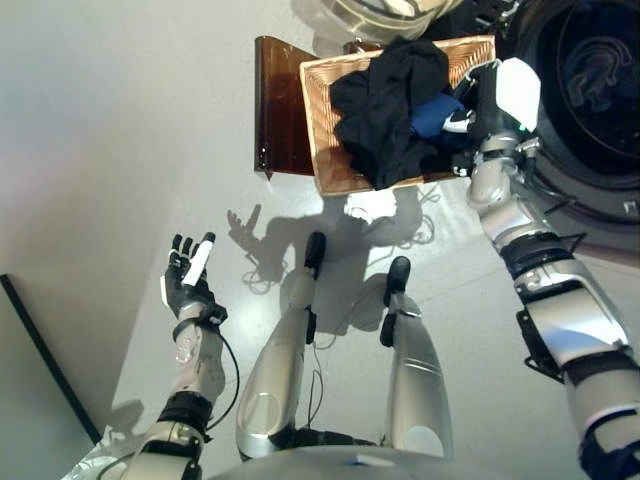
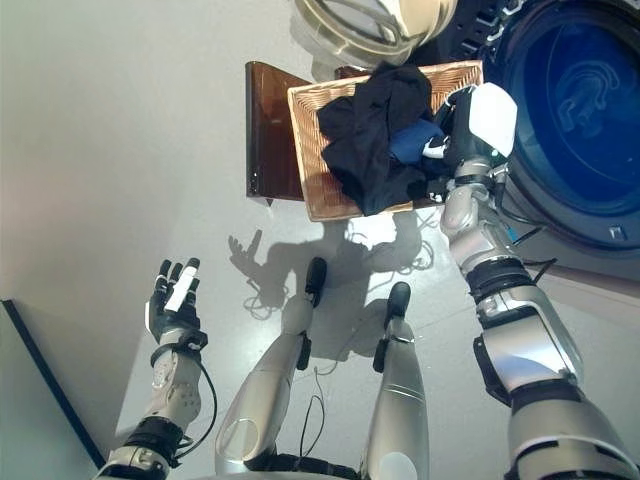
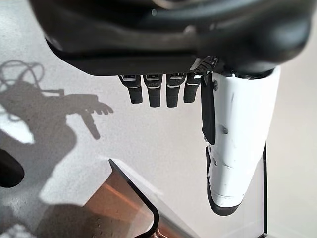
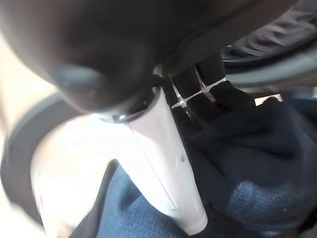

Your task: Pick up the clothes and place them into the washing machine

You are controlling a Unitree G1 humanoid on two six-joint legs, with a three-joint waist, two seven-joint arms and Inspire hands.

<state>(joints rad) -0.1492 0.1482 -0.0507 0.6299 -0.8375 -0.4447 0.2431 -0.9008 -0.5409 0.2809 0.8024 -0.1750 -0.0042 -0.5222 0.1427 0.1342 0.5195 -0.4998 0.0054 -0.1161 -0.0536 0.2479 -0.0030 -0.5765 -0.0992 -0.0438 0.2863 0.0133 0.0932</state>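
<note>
A heap of black clothes (image 1: 385,100) lies in a woven basket (image 1: 325,150) on the floor ahead, with a blue cloth (image 1: 432,115) at its right side. My right hand (image 1: 490,105) reaches into the basket's right end, against the blue cloth and the black heap. In the right wrist view its white-covered thumb (image 4: 163,163) lies over the blue cloth (image 4: 257,198), with dark cloth beyond. The washing machine's open drum (image 1: 590,70) is just right of the basket. My left hand (image 1: 188,280) hangs at the lower left, open and holding nothing.
The basket rests on a dark brown board (image 1: 280,110) that sticks out to its left. A clear, cream-tinted round tub (image 2: 370,25) stands behind the basket. A dark strip (image 1: 45,350) runs across the floor at the lower left.
</note>
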